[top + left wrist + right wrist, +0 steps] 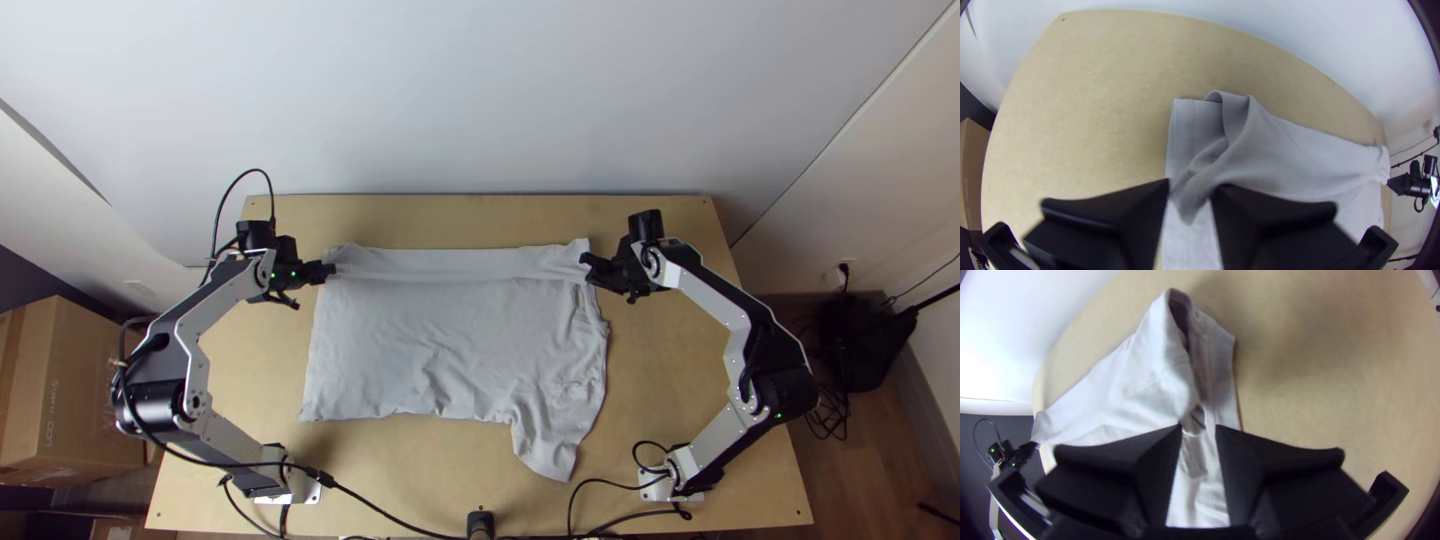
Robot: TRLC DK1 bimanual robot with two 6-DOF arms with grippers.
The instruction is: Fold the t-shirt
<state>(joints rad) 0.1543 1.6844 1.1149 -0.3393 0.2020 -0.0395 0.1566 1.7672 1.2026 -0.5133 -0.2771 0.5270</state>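
Observation:
The light grey t-shirt [450,340] lies mostly spread and wrinkled, its far edge turned over in a long narrow strip; a sleeve-like part juts toward the table's near edge at right. At the strip's left end is my left gripper [328,272], its fingers slightly apart. In the left wrist view, a bunched corner of the t-shirt [1265,150] lies between the fingertips of the left gripper [1190,190]. My right gripper [586,267] is at the strip's right end. A pinched-up bit of the t-shirt [1145,390] sits between the parted fingertips of the right gripper [1199,427].
Bare wooden table [690,370] surrounds the shirt, with free room on both sides and nearer the front. Black cables [400,518] run along the near edge between the arm bases. A wall [480,100] rises behind the far edge.

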